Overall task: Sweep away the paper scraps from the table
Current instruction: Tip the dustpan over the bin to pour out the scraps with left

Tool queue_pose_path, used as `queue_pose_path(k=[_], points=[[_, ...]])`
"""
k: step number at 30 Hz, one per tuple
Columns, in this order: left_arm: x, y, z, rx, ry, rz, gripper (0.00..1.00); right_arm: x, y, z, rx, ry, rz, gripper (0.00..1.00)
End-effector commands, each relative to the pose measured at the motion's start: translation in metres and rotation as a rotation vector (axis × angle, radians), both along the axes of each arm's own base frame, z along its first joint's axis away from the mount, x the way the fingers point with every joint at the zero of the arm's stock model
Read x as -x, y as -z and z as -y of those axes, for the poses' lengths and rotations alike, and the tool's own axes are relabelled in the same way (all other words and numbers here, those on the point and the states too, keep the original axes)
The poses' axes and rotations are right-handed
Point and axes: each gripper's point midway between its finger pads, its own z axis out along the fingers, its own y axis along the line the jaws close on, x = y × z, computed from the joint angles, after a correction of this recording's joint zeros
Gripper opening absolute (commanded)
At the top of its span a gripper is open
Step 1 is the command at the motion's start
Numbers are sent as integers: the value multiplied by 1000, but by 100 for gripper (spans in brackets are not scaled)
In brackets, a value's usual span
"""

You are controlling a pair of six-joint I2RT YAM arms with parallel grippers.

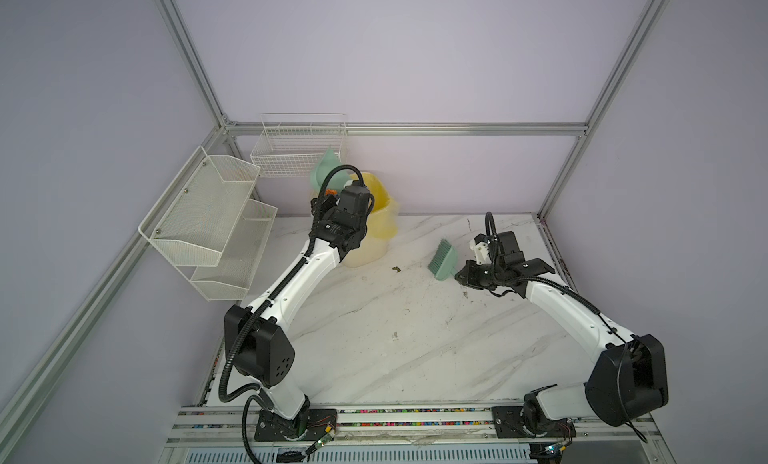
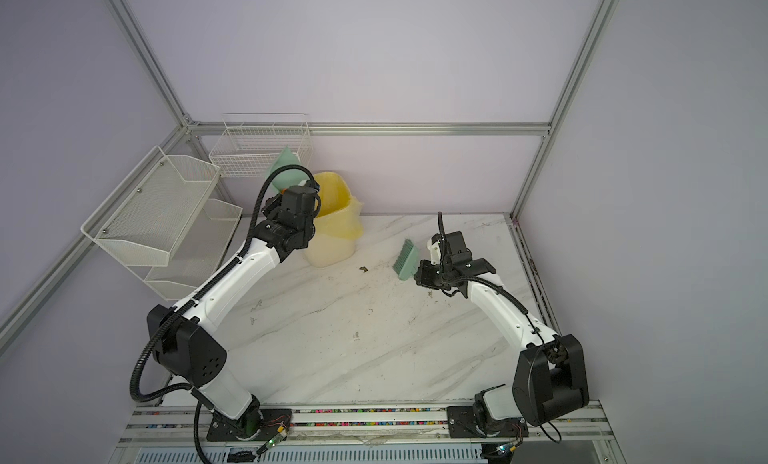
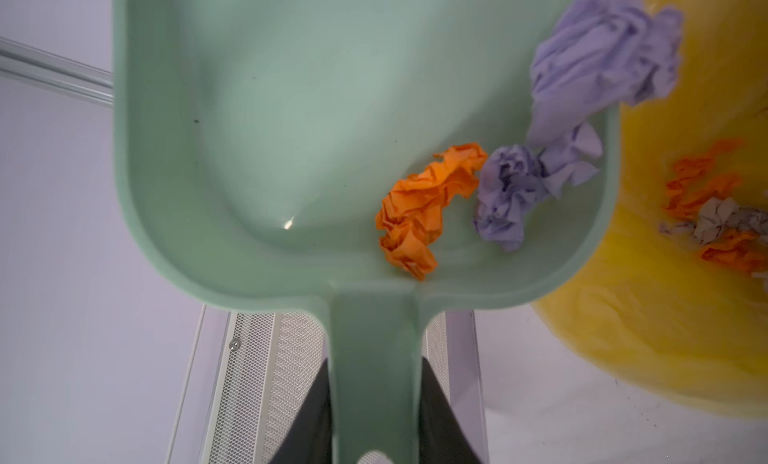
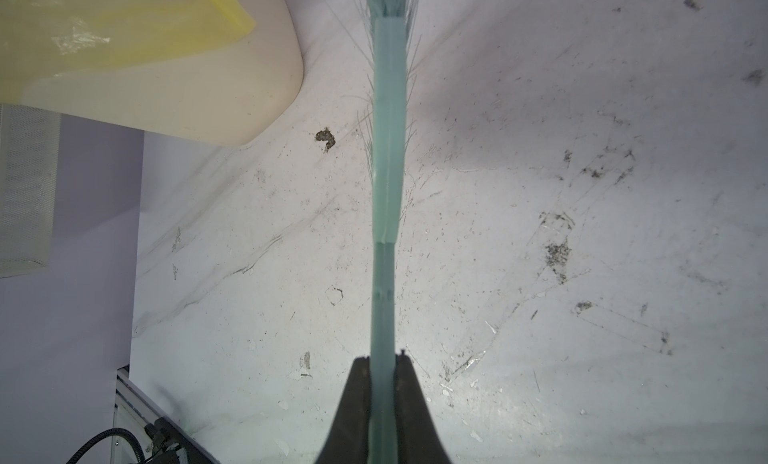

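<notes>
My left gripper (image 3: 374, 362) is shut on the handle of the mint-green dustpan (image 3: 291, 129), held tilted above the yellow-lined bin (image 1: 376, 229) at the table's back left. In the pan lie paper scraps: an orange wad (image 3: 428, 208), a lavender wad (image 3: 511, 192), and a larger lavender wad (image 3: 602, 59) at the pan's side rim towards the bin. More orange and pale scraps (image 3: 715, 216) lie inside the bin. My right gripper (image 4: 383, 358) is shut on the green brush (image 4: 387, 150), held over the white marble table (image 1: 395, 337) at the right.
A tiny dark speck (image 1: 395, 268) lies on the table between bin and brush. A white mesh shelf (image 1: 208, 221) and a wire basket (image 1: 299, 148) hang at the back left, close to the raised dustpan. Aluminium rails edge the table.
</notes>
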Motion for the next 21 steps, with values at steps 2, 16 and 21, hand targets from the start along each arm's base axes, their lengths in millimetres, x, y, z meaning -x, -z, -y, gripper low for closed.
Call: queue_pose_path(k=[2, 16, 21], points=[[-1, -24, -5, -106, -48, 71, 10, 3, -17, 2, -20, -2, 58, 0], [-6, -13, 3, -198, -33, 31, 10, 5, -15, 2, -21, -9, 59, 0], [-5, -4, 5, -205, -14, 2, 11, 6, -14, 2, -24, -8, 57, 0]])
